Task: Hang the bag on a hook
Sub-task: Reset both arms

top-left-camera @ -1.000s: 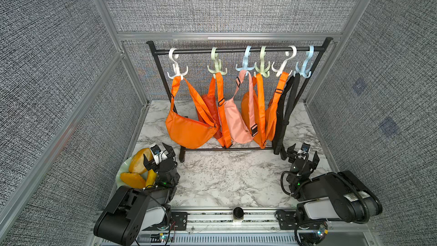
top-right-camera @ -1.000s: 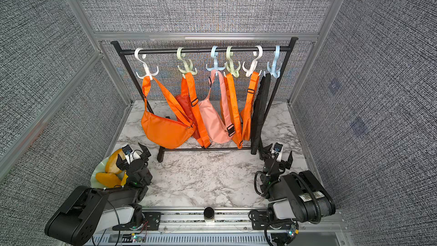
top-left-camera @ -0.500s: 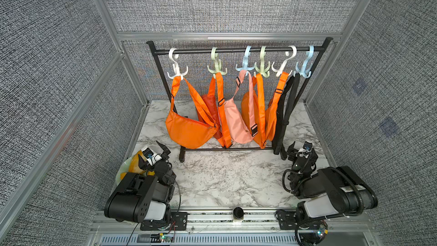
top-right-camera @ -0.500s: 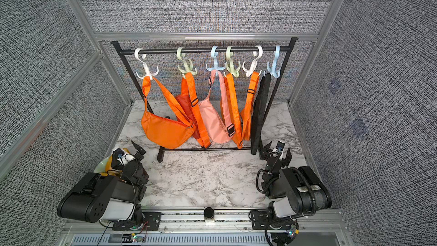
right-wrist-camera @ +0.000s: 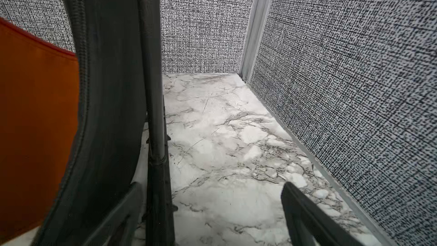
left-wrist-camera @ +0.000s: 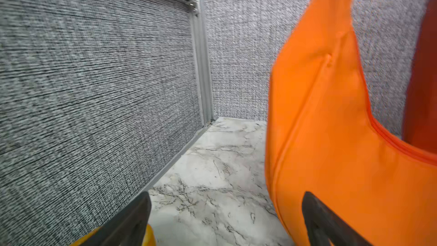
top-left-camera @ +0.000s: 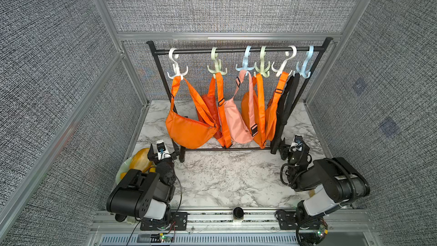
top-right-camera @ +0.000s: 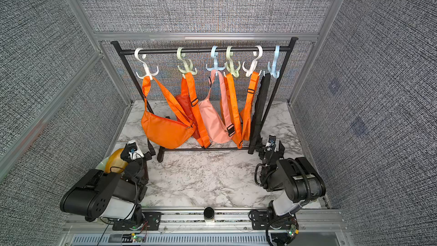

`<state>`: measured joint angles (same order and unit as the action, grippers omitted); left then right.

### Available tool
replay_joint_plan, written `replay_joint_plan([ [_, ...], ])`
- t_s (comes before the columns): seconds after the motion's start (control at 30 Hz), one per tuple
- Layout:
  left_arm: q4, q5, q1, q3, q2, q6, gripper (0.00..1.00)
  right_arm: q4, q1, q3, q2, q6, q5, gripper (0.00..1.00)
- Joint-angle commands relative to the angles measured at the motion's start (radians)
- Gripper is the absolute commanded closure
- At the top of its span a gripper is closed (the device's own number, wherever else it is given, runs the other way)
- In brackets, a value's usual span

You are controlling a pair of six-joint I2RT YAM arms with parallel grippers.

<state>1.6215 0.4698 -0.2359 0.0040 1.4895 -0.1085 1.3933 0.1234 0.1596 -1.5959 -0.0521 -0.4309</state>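
Observation:
Several bags hang from plastic hooks on a black rack point(top-left-camera: 236, 50). From the left they are a bright orange bag point(top-left-camera: 189, 131) on a white hook point(top-left-camera: 176, 67), a dark orange one point(top-left-camera: 209, 107), a pink one point(top-left-camera: 236, 124), two more orange ones and a black bag point(top-left-camera: 286, 105). My left gripper point(top-left-camera: 162, 156) point(left-wrist-camera: 225, 209) is open and empty, low by the rack's left foot, and the orange bag point(left-wrist-camera: 331, 138) hangs just ahead of one finger. My right gripper point(top-left-camera: 293, 149) point(right-wrist-camera: 211, 199) is open and empty at the right post point(right-wrist-camera: 153, 138), beside the black bag point(right-wrist-camera: 106, 91).
Yellow-orange items point(top-left-camera: 139, 162) lie on a pale green plate point(top-left-camera: 121, 171) at the front left, beside my left arm. Grey fabric walls close in the marble table point(top-left-camera: 224, 176) on three sides. The rack's bottom bar point(top-left-camera: 224, 149) runs low between its posts.
My left arm has drawn up and turned, and its gripper has swung from over the plate toward the rack's left foot. My right gripper has edged closer to the right post.

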Motion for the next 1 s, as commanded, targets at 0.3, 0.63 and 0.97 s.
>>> replay_joint_plan([
  [0.3, 0.154, -0.012, -0.009, -0.006, 0.072, -0.080, 0.01, -0.317, -0.087, 0.147, 0.043, 0.074, 0.138, 0.01],
  [0.63, -0.506, -0.193, 0.162, 0.280, 0.008, 0.095, 0.01, -0.344, -0.117, 0.154, 0.047, 0.095, 0.183, 0.01],
  [0.97, -0.457, -0.195, 0.163, 0.248, -0.003, 0.093, 0.01, -0.337, -0.117, 0.149, 0.050, 0.095, 0.182, 0.01],
])
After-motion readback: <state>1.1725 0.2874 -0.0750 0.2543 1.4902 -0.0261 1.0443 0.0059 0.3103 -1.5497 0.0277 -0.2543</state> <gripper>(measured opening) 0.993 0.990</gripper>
